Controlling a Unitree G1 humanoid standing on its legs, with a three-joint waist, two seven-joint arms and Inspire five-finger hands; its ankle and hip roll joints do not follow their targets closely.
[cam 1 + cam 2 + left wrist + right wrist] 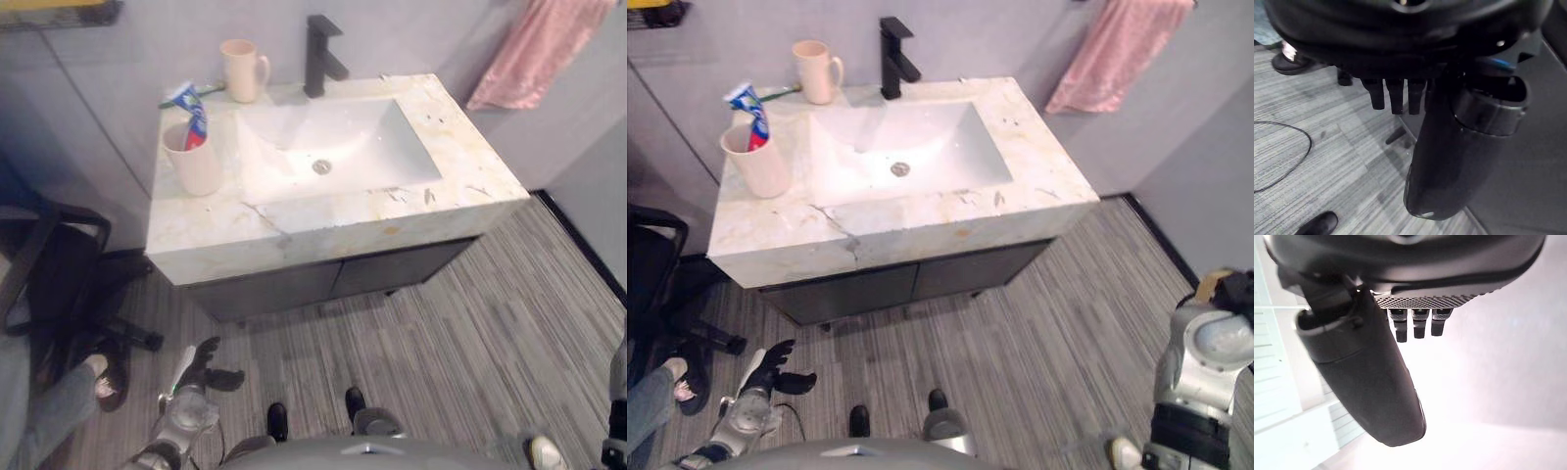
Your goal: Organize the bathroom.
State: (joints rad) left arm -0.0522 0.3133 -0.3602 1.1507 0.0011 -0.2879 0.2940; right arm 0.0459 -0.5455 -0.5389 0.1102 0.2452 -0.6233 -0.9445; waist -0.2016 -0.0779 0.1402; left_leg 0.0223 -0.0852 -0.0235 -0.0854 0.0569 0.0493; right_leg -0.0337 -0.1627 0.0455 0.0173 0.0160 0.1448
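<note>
A marble vanity top (pixel 460 166) carries a white basin (pixel 333 147) and a black tap (pixel 321 54). On its left side stands a beige cup (pixel 196 162) with a blue-and-red toothpaste tube (pixel 194 117) sticking out. A second beige mug (pixel 243 69) stands at the back, with a green toothbrush (pixel 208 90) lying beside it. My left hand (pixel 201 367) hangs low over the floor in front of the cabinet, open and empty. My right hand (pixel 1236 289) is at the far right, well away from the vanity. In the right wrist view my right hand (pixel 1376 382) has straight fingers and holds nothing.
A pink towel (pixel 544 49) hangs on the wall at the back right. Dark cabinet doors (pixel 323 279) sit under the counter. A black office chair (pixel 49 264) stands at the left, with a person's leg and shoe (pixel 108 377) beside it. Striped grey floor lies in front.
</note>
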